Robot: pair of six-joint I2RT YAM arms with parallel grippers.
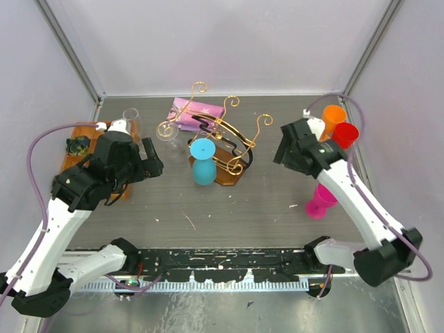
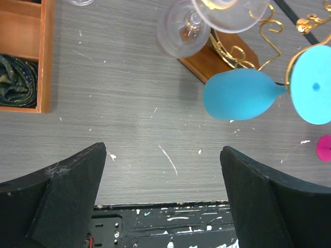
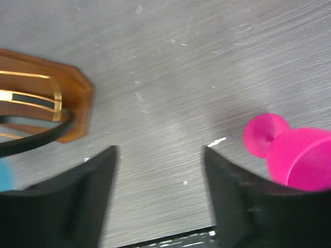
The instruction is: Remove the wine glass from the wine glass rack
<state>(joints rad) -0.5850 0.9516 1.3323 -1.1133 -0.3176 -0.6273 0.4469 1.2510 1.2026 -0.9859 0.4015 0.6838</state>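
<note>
While left gripper (image 2: 163, 151) stands wide open, empty, touching nothing | clear glass (image 2: 182, 32) hangs just beside | matte blue wine glass (image 1: 203, 166) hangs foot-up, bowl-down, long axis near vertical, from wine glass rack (image 1: 225, 177), curled gold wire on brown wooden base, mid-desk | right gripper (image 3: 160, 152) wide open, empty | pink glass (image 3: 302, 155) near.

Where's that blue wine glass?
In the top view, mid-table: the blue wine glass hangs on the gold rack, near-left side, beside a clear glass.
</note>
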